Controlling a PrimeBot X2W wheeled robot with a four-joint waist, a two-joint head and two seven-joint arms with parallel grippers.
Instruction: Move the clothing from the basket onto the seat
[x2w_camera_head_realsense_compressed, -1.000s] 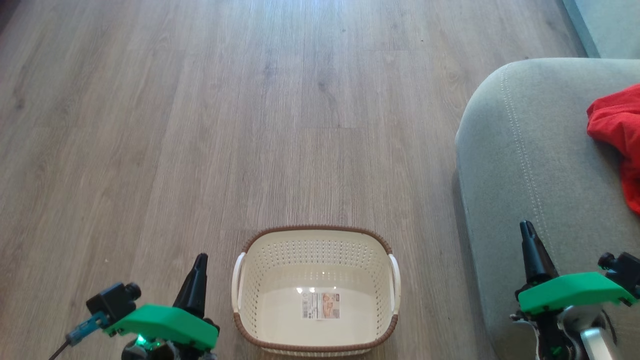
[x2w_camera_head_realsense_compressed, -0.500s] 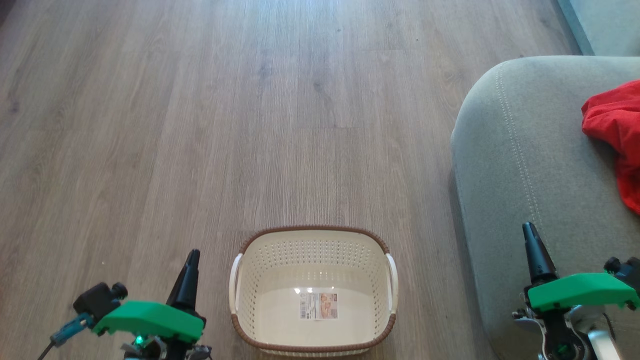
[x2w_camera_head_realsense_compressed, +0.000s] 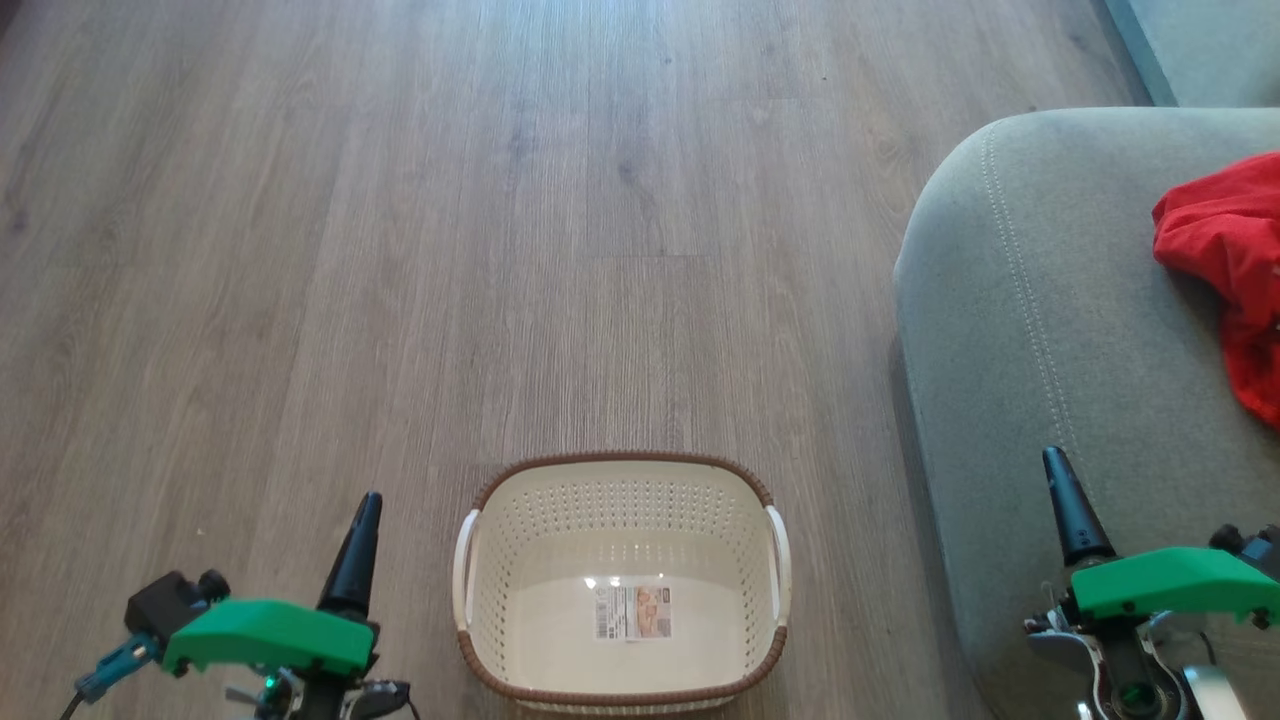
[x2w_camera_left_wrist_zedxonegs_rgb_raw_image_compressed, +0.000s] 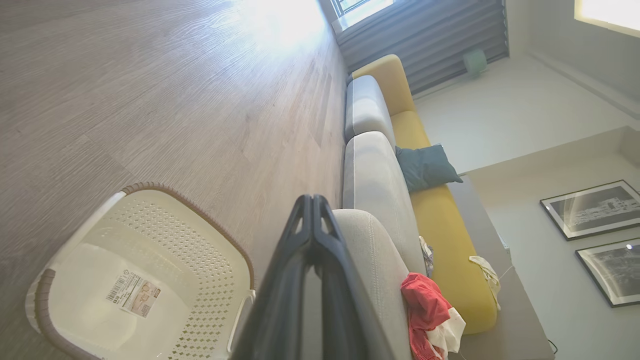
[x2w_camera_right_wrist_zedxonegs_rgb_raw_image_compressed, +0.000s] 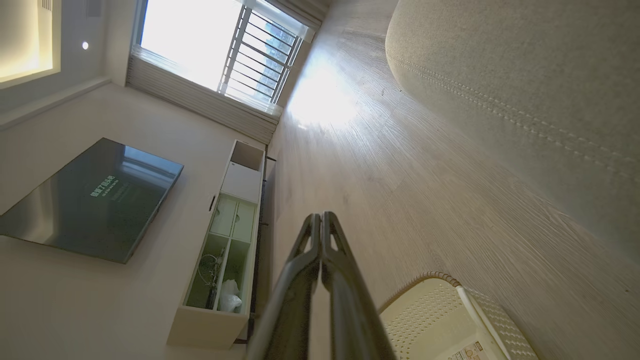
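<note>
1. Head view: I see the basket (x2w_camera_head_realsense_compressed: 620, 510) standing on the wood floor (x2w_camera_head_realsense_compressed: 500, 250) at bottom centre, its bare inner bottom showing a label sticker (x2w_camera_head_realsense_compressed: 633, 612). The left gripper (x2w_camera_head_realsense_compressed: 368, 503) sits just left of it, closed up with nothing in it. The right gripper (x2w_camera_head_realsense_compressed: 1053, 462) is over the front of the seat (x2w_camera_head_realsense_compressed: 1050, 300), likewise closed and holding nothing. The clothing (x2w_camera_head_realsense_compressed: 1220, 240) lies in a red heap on the seat at the far right edge, well apart from the basket.
2. Left wrist view: the left gripper's two fingers (x2w_camera_left_wrist_zedxonegs_rgb_raw_image_compressed: 292, 260) meet at their tips on nothing. Past them, the basket stands on the floor beside the seat. The clothing, red with some white, lies on the seat cushion beside a yellow backrest (x2w_camera_left_wrist_zedxonegs_rgb_raw_image_compressed: 440, 220). A teal cushion (x2w_camera_left_wrist_zedxonegs_rgb_raw_image_compressed: 425, 167) rests further along.
3. Right wrist view: the right gripper's fingers touch at the tips, gripping nothing. I see the seat's stitched corner at upper right and a corner of the basket at bottom right. A dark screen (x2w_camera_right_wrist_zedxonegs_rgb_raw_image_compressed: 95, 200) and a cabinet (x2w_camera_right_wrist_zedxonegs_rgb_raw_image_compressed: 225, 240) stand along the far wall.
</note>
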